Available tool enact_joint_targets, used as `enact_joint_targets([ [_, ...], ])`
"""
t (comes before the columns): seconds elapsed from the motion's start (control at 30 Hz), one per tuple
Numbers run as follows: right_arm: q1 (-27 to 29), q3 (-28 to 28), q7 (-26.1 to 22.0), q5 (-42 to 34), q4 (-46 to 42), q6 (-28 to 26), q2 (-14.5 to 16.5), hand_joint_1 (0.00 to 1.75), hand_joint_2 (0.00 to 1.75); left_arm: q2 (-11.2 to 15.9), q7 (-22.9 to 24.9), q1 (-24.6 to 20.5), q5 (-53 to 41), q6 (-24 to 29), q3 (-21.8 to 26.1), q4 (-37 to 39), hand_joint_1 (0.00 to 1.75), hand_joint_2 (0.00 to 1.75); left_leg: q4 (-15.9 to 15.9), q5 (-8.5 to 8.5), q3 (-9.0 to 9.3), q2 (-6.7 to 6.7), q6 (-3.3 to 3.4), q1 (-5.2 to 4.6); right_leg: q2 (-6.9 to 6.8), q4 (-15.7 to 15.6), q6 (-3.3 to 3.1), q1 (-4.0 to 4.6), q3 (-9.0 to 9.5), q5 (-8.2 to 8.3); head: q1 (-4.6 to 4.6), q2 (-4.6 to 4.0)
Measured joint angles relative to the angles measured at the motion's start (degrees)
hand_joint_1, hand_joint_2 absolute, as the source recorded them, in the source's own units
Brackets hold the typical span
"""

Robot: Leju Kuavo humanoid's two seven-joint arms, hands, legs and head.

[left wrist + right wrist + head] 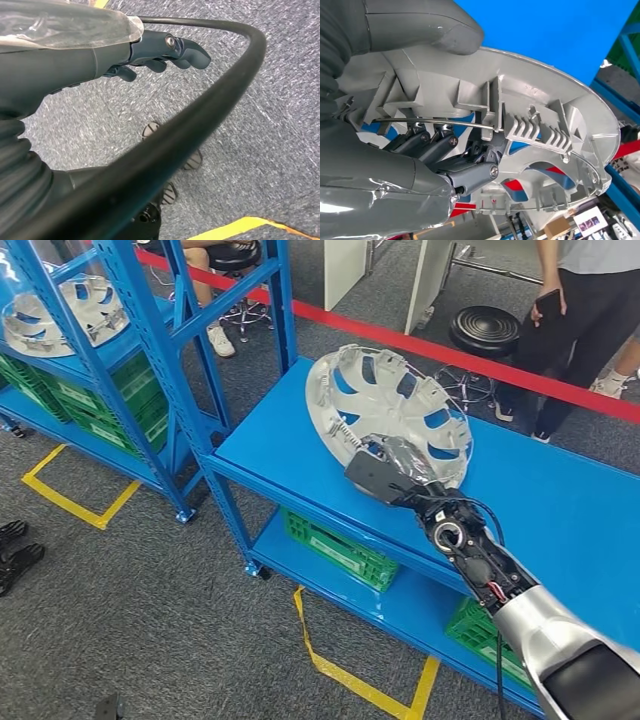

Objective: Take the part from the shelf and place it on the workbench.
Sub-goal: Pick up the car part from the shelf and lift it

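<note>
My right hand (392, 472) has its fingers (444, 142) hooked through the openings of the part (389, 412), a silver wheel cover, with the thumb over its rim, so it is pinched at the near edge. The cover sits tilted over the blue shelf (558, 510); I can't tell whether its far edge still touches the surface. My left hand (162, 52) hangs over the grey floor, fingers curled in loosely, holding nothing. The risk I see: the grip is at one edge only, so the wide cover could swing or slip out as I lift it. A person (581, 310) stands just behind the shelf.
</note>
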Motion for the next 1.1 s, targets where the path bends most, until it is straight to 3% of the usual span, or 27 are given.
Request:
enact_joint_targets([
  [0.23,3.2,-3.1,-4.5,-9.6,-3.6,-7.0,0.0,1.61,1.75,0.0,0.0,0.0,1.6,0.6,0.0,0.0,0.0,1.75,0.0,-0.01,-0.01,-0.01,-0.01,0.0,-0.01,0.0,-0.01,0.0,0.0,-0.01,0.04,0.0],
  [0.57,9.8,-8.4,-14.4,-26.5,-15.1,-10.1,-0.1,1.61,1.75,-0.1,0.3,0.1,1.8,1.6,0.0,0.0,0.0,1.75,0.0,-0.01,-0.01,-0.01,-0.01,0.0,-0.01,0.0,-0.01,0.01,-0.01,-0.01,0.09,0.0],
  [1.1,14.1,-9.8,-17.1,-28.3,-29.6,-9.3,-0.1,1.61,1.75,-0.2,0.4,0.1,2.1,2.0,0.0,0.0,0.0,1.75,0.0,-0.01,0.0,0.01,-0.01,0.0,0.01,0.0,-0.02,0.0,-0.02,-0.01,0.03,0.0],
])
